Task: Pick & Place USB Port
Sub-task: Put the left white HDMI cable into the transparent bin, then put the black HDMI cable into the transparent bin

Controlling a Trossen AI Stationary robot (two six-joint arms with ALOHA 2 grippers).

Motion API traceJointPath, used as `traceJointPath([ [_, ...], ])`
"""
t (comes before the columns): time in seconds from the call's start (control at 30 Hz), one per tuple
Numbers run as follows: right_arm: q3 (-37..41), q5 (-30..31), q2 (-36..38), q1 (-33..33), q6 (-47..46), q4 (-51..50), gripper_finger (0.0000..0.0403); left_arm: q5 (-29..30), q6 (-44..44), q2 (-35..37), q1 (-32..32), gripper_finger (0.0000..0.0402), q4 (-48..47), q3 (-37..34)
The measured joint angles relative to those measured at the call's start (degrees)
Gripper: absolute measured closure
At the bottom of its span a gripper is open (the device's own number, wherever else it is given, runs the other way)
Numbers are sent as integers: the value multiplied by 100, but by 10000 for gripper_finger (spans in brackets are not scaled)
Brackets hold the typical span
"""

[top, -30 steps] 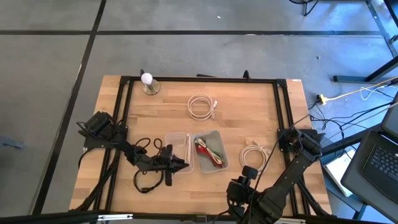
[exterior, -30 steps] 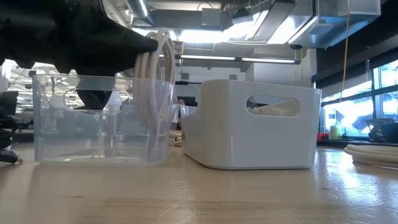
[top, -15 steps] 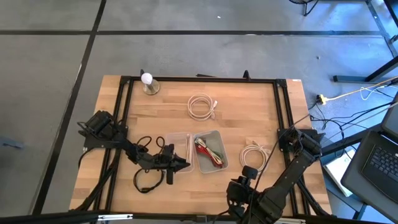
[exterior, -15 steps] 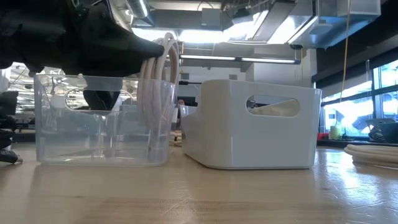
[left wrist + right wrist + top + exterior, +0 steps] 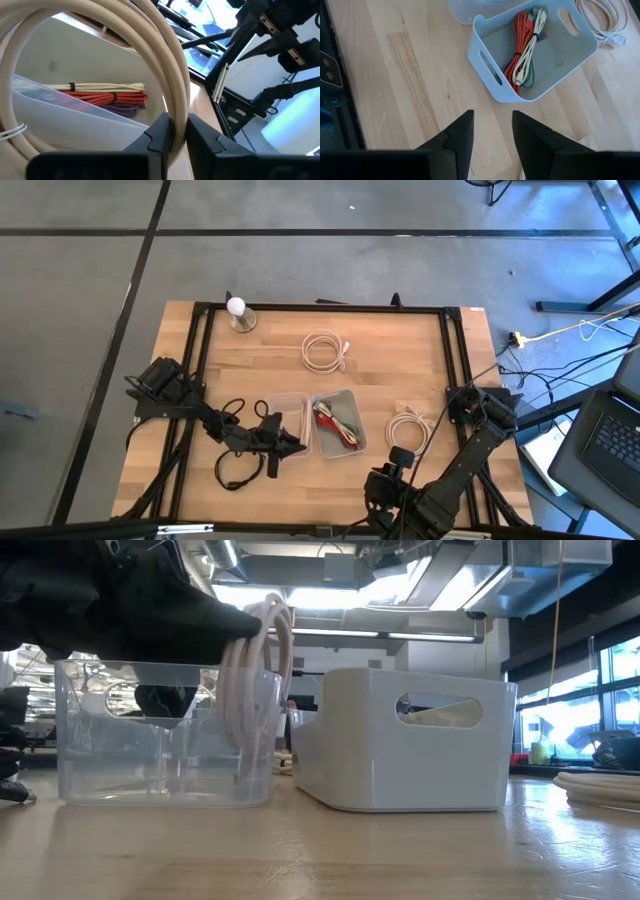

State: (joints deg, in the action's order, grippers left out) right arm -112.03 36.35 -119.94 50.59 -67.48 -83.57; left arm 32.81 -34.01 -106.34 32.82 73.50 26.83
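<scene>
From above, the left gripper [image 5: 292,444] hangs over the clear bin [image 5: 283,402]. At table level, its coiled white cable [image 5: 262,670] dangles inside, unreleased. Left wrist: fingers [image 5: 161,131] clamp the coil. Right gripper [image 5: 492,131] waits, parted.

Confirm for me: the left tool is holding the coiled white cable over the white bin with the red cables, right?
Not quite. The left tool does hold the coiled white cable, but over the clear bin, not the white bin with the red cables. The low view shows the coil hanging into the clear bin.
</scene>
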Motion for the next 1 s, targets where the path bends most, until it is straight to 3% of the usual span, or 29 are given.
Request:
traceJointPath([
  [0.37, 0, 1, -2, 0, 0, 0, 265, -548, 550, -4, 0, 311, 27, -3],
  [0.73, -2, 1, -2, -2, 0, 60, 265, -445, 918, 35, -2, 263, 3, 22],
  [1.0, -2, 1, -4, -2, 0, 66, 265, -474, 1459, 581, -9, 232, -7, 24],
])
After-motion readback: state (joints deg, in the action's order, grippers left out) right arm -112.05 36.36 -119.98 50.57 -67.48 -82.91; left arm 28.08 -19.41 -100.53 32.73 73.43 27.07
